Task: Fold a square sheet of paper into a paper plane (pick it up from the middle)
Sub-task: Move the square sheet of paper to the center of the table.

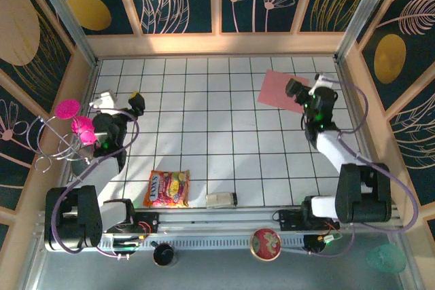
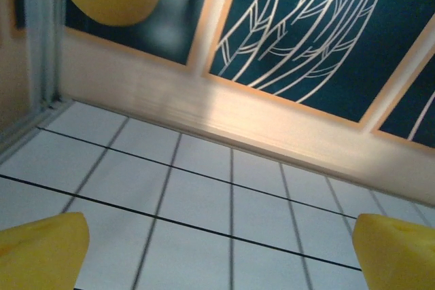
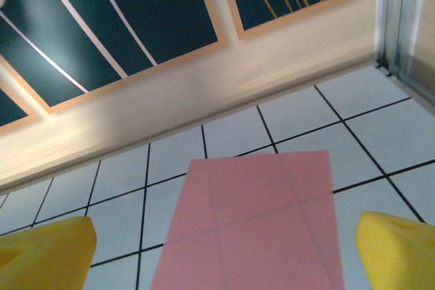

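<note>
The square sheet of paper [image 1: 277, 89] is salmon-pink and lies flat on the white tiled floor at the back right, with floor lines showing faintly through it. My right gripper [image 1: 310, 86] hovers over its right near part, open. In the right wrist view the sheet [image 3: 255, 222] lies between and ahead of the yellow fingertips [image 3: 397, 252], and the right gripper [image 3: 224, 256] holds nothing. My left gripper [image 1: 120, 101] is open at the left side, far from the sheet. In the left wrist view the left gripper [image 2: 221, 252] faces bare tiles. The paper plane is out of view.
An orange-yellow snack packet [image 1: 167, 189] lies near the front, with a small white and dark object [image 1: 221, 200] to its right. Magenta round pieces with wire loops [image 1: 76, 125] sit by the left wall. Wooden walls [image 1: 217, 44] enclose the floor closely behind the sheet.
</note>
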Robot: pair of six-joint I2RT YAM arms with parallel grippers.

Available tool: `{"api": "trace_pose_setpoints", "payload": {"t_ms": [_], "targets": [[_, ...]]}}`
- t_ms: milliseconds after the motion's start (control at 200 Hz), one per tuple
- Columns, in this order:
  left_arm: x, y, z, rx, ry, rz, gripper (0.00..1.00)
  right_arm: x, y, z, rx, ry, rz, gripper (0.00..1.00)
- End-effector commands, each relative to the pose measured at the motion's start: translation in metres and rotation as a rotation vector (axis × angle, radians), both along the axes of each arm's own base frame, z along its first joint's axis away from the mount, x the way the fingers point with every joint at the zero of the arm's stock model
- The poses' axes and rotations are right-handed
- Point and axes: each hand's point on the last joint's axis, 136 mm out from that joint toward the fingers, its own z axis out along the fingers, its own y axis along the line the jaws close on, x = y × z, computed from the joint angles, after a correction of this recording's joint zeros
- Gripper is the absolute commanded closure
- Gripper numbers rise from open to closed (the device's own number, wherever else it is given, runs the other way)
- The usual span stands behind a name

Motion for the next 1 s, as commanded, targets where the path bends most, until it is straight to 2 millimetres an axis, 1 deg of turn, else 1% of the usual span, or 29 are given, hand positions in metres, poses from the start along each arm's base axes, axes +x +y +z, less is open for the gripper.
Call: {"api": "trace_pose_setpoints", "payload": {"t_ms": [0,60,100,165,210,235,335,526,536,626,746,821,921,996], "targets": [[0.002,-0.021,-0.020,-0.177,0.139,-0.100,0.01,-0.003,0.010,-0.059,0.107,0.295,-0.018,0.04],[0.004,-0.032,-0.021,-0.224,0.164,-0.154,0.01,0.006,0.016,-0.064,0.134,0.332,-0.010,0.06],[0.005,-0.039,-0.022,-0.247,0.174,-0.185,0.01,0.010,0.025,-0.068,0.159,0.358,0.028,0.08],[0.005,-0.054,-0.024,-0.255,0.182,-0.249,0.01,0.017,0.031,-0.073,0.184,0.381,0.039,0.09],[0.005,-0.060,-0.027,-0.254,0.196,-0.251,0.01,0.021,0.035,-0.074,0.204,0.387,0.049,0.09],[0.005,-0.062,-0.028,-0.252,0.205,-0.250,0.01,0.022,0.038,-0.078,0.215,0.400,0.056,0.09],[0.007,-0.078,-0.032,-0.255,0.242,-0.276,0.01,0.032,0.043,-0.088,0.242,0.443,0.063,0.09],[0.009,-0.115,-0.040,-0.297,0.304,-0.345,0.03,0.052,0.053,-0.106,0.289,0.516,0.083,0.10],[0.009,-0.117,-0.041,-0.297,0.307,-0.348,0.03,0.053,0.054,-0.109,0.291,0.526,0.083,0.10],[0.008,-0.141,-0.045,-0.298,0.337,-0.386,0.02,0.062,0.056,-0.117,0.311,0.569,0.074,0.11],[0.006,-0.174,-0.053,-0.295,0.380,-0.432,0.01,0.074,0.057,-0.131,0.325,0.623,0.061,0.13],[0.004,-0.194,-0.060,-0.296,0.411,-0.461,0.01,0.084,0.057,-0.134,0.325,0.635,0.053,0.15],[0.002,-0.214,-0.073,-0.314,0.456,-0.495,0.01,0.095,0.057,-0.140,0.324,0.649,0.043,0.16],[0.000,-0.223,-0.083,-0.325,0.490,-0.502,0.01,0.102,0.056,-0.144,0.318,0.658,0.035,0.18]]}}
